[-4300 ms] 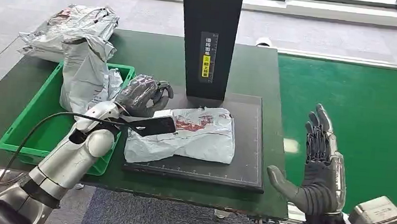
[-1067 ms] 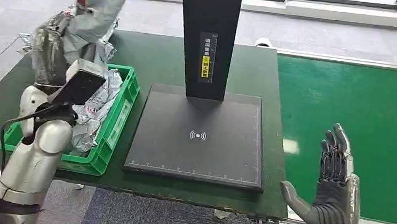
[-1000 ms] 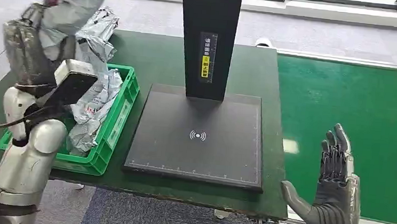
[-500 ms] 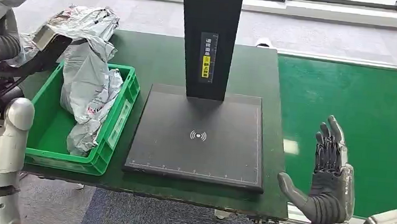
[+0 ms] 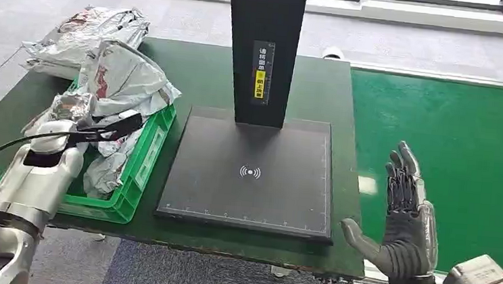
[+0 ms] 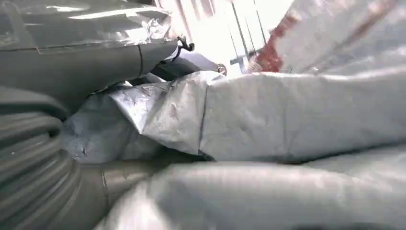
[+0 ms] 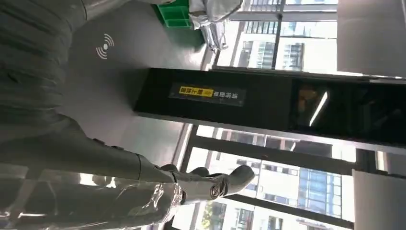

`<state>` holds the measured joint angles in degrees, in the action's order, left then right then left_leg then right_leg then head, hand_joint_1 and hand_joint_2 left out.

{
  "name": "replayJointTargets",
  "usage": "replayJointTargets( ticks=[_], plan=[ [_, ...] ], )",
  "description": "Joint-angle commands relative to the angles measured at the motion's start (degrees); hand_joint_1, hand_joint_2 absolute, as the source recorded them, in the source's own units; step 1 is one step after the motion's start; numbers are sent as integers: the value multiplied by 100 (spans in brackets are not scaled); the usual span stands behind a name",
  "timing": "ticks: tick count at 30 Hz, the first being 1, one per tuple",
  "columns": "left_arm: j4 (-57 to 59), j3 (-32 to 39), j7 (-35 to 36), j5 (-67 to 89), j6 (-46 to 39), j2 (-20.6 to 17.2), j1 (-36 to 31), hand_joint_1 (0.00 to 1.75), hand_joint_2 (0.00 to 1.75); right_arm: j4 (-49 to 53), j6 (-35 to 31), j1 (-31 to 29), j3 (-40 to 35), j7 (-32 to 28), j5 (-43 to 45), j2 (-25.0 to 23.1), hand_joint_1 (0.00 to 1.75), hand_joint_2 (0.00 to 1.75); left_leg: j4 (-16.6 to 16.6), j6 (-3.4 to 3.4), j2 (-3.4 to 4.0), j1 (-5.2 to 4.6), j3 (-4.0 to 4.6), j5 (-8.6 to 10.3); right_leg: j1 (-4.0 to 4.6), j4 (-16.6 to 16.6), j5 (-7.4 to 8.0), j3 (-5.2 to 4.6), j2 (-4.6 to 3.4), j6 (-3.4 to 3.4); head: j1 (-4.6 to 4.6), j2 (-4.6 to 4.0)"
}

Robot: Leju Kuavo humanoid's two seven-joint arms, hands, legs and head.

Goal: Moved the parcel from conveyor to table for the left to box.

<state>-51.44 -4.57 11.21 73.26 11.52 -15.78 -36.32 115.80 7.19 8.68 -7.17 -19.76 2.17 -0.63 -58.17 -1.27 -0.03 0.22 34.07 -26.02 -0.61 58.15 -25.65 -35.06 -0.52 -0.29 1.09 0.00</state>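
My right hand (image 5: 408, 225): I am holding it upright near my body, palm turned inward, fingers (image 5: 402, 169) spread apart and gripping nothing; it is hovering off the near right corner of the table (image 5: 200, 67), over the edge of the green conveyor (image 5: 452, 144).
My left hand (image 5: 68, 108): it is lying over the green box (image 5: 139, 167), wrapped in grey plastic; my fingers are closing on the parcel. In the left wrist view my thumb (image 6: 95, 52) is pressing up against crumpled grey film.
Parcel (image 5: 128, 81): the grey bag with red print is held in my left hand, over the box, its upper part leaning over the far rim.
Box contents: another crumpled grey bag (image 5: 108, 164) is sitting inside, against the right wall.
Scanner pad (image 5: 253, 176): the black plate is lying in the middle of the table, just beside the box.
Scanner post (image 5: 264, 48): it is standing upright at the pad's far edge, bearing a yellow label.
Far bags (image 5: 84, 37): more grey bags are lying on the far left corner of the table.
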Motion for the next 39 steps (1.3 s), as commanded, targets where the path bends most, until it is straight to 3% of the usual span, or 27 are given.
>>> replayJointTargets(
  ticks=[1,10,14,15,19,22,24,28,34,39],
  plan=[
    [1208,-400,-46,-50,435,50,-458,175,175,-348,50,-135,347,25,-19,-181,0,175,14,2,-18,6,-21,1,8,-19,-3,32,22,1,0,0],
    [989,-594,-595,-364,1524,-109,193,175,175,-159,241,-144,474,247,-149,-291,0,175,18,4,2,-3,-22,-1,-2,-15,0,23,1,1,0,0],
    [817,-488,-1470,-926,2005,-37,417,175,175,-117,244,-197,566,364,-185,-360,0,175,24,5,8,-6,-41,-3,-6,-17,-1,43,-2,2,0,0],
    [739,-392,-1485,-1054,1841,93,324,2,0,-17,172,-121,632,364,-213,-386,0,175,18,4,-2,-5,-42,-5,-6,-11,-6,47,10,1,0,2],
    [379,66,-765,-1476,1075,633,-179,0,0,361,-22,205,813,336,-274,-434,0,175,11,4,-55,6,-33,4,6,-16,-12,56,63,2,0,0],
    [-159,270,-436,-1836,542,769,-268,0,0,460,-112,265,846,330,-306,-468,0,175,1,9,-87,10,-19,5,10,-16,-13,57,98,5,0,2],
    [-406,326,-328,-2008,259,807,-297,0,0,487,-167,267,824,335,-326,-473,0,175,-9,12,-81,13,-7,3,12,-9,-13,46,93,5,0,0],
    [-1048,510,-434,-2323,-1186,974,-247,0,0,595,-333,292,754,347,-328,-463,0,175,-5,14,-53,8,-14,0,5,-7,-10,42,63,3,0,0],
    [-1641,559,-432,-2334,-1945,912,-90,0,0,574,-415,243,663,352,-294,-395,0,175,3,10,-34,5,-24,-4,3,-12,-7,45,41,4,0,0],
    [-2134,666,97,-1723,-2238,761,42,0,0,464,-440,127,599,368,-268,-348,0,175,9,7,-22,3,-30,-4,4,-14,-4,44,30,4,0,2]
  ],
)
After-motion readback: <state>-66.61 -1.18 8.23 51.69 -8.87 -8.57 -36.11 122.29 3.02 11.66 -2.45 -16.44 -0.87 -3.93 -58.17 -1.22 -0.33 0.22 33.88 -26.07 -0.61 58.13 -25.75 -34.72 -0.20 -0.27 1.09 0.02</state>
